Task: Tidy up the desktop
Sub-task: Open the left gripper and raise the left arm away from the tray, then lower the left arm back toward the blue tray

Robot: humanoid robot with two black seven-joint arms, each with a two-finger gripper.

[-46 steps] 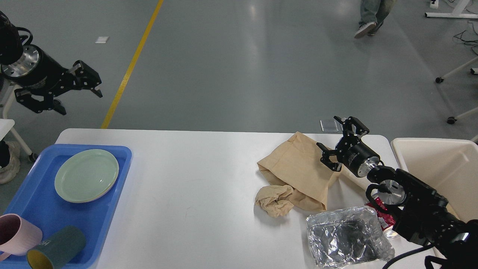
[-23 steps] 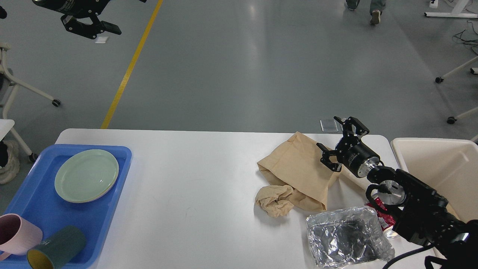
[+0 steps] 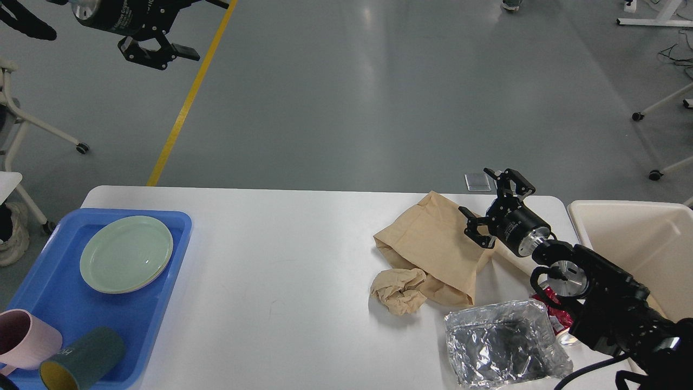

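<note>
Your right end effector (image 3: 494,208), open over the paper bag (image 3: 433,246) right of centre, may pinch only limp paper and let it slip.

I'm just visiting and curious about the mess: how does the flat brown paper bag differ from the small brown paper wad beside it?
The paper bag lies mostly flat and spread out; the paper wad is crumpled into a lump. The bag is clearly the larger of the two. The bag sits farther back, under the open right gripper; the wad lies nearer, at the bag's front edge. Both are tan paper resting on the white desktop.
</note>
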